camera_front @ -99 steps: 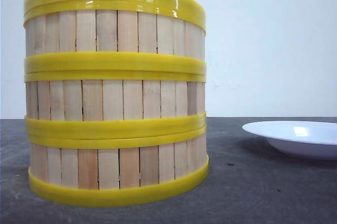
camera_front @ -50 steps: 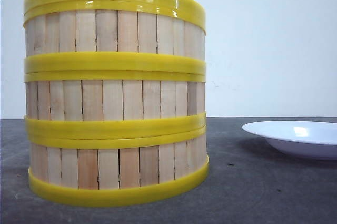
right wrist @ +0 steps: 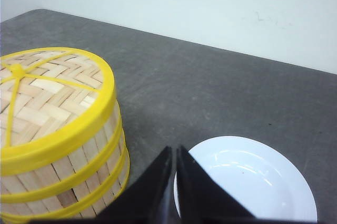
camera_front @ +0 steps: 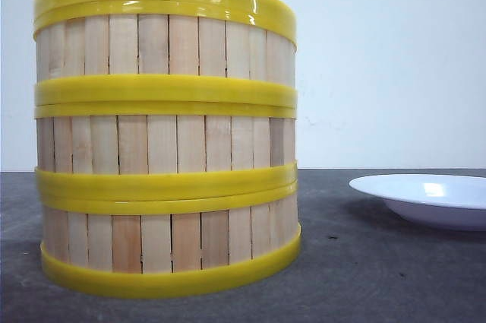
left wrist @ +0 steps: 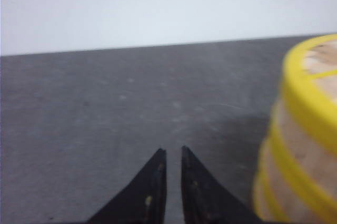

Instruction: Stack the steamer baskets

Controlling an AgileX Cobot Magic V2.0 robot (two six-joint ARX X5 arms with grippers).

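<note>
Three slatted, yellow-rimmed steamer baskets [camera_front: 165, 133] stacked, glossy white plate [camera_front: 425, 197] beside, both claws pressed together, empty

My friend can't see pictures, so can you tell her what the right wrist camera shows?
A stack of steamer baskets with yellow rims stands on a dark grey table, topped by a woven lid. Beside it, apart, lies an empty white plate. The right gripper is in front, its black fingers closed on nothing.
</note>
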